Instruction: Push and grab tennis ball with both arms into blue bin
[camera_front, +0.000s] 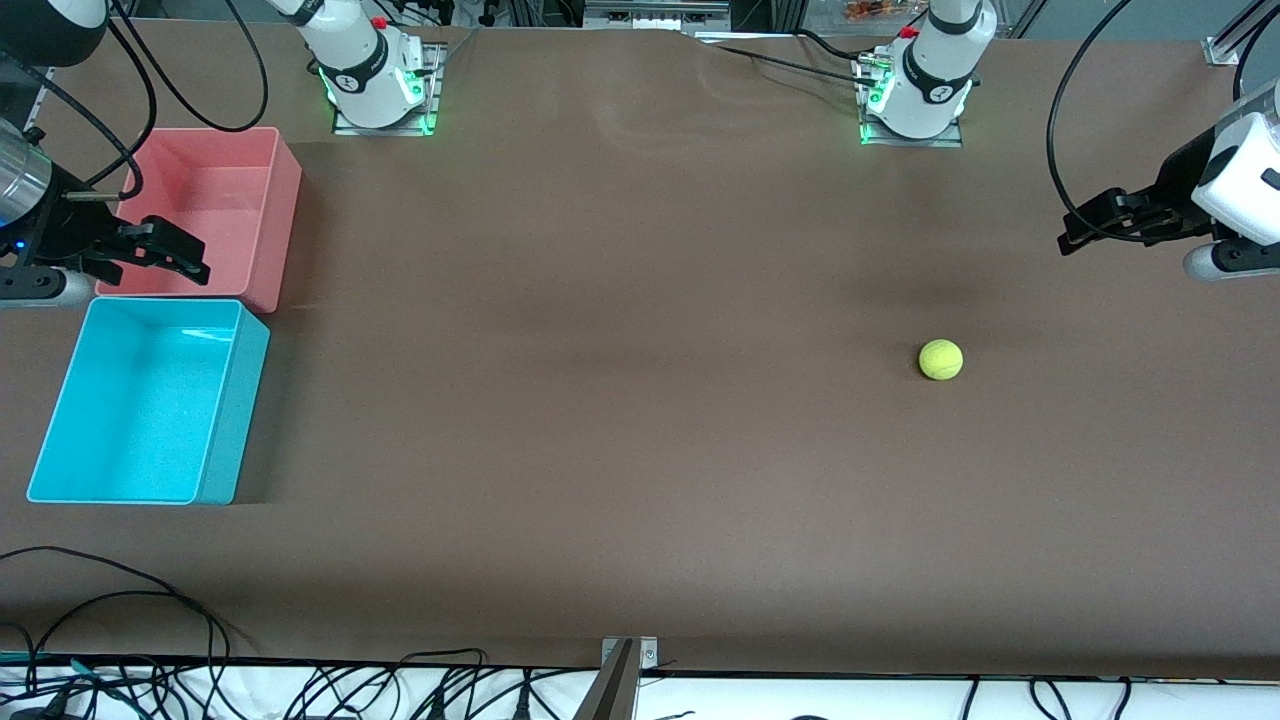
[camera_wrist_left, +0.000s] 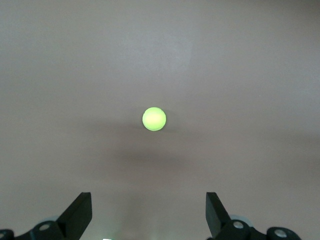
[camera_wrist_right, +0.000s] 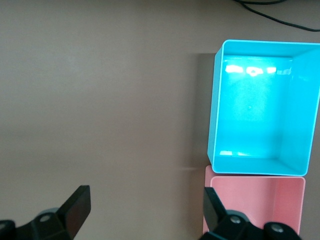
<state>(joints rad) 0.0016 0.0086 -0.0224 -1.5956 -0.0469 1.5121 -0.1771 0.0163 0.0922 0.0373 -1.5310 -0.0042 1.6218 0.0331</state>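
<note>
The tennis ball (camera_front: 941, 360) lies alone on the brown table toward the left arm's end; it also shows in the left wrist view (camera_wrist_left: 154, 119). My left gripper (camera_front: 1085, 228) hangs open and empty in the air at the table's edge on that end, apart from the ball. The blue bin (camera_front: 60, 400) stands empty at the right arm's end, also seen in the right wrist view (camera_wrist_right: 217, 125). My right gripper (camera_front: 180, 255) is open and empty, over the pink bin's wall.
A pink-red bin (camera_front: 270, 180) stands against the blue bin, farther from the front camera; it also shows in the right wrist view (camera_wrist_right: 295, 200). Black cables (camera_front: 150, 600) lie along the table's near edge.
</note>
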